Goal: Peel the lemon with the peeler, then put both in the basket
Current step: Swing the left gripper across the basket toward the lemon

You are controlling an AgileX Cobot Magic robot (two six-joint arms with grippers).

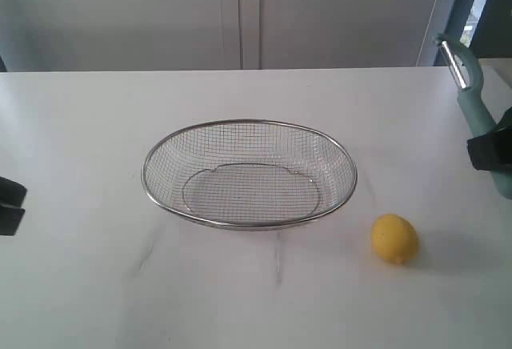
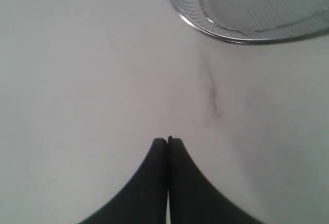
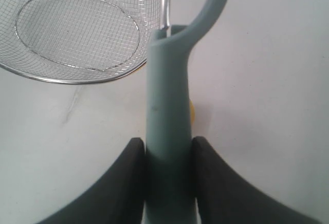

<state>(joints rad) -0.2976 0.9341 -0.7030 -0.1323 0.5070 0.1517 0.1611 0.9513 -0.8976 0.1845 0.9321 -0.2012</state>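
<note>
One broad white tabletop [image 1: 96,301] fills the scene, faintly veined with grey. Right at its middle sits the basket [image 1: 240,225], a shallow oval of silver wire mesh with a shiny rim. Over to the right tool [image 1: 490,153], at the right edge of the exterior view. Its black fingers are clamped on either side of the peeler [image 1: 472,101], gripping the pale teal handle low down. The peeler is up off the tabletop, standing nearly upright with its metal blade head at the top. The left tool [image 2: 168,141] sits at the far left edge, well apart from the basket, its two black fingers pressed together over the tabletop. And the lemon [image 1: 394,238], small and bright yellow, lies on the tabletop off the basket's front right. It is near the rim but not touching, and clear of both tools. From the right wrist view, only a sliver of yellow peeks out behind the peeler's handle.
</note>
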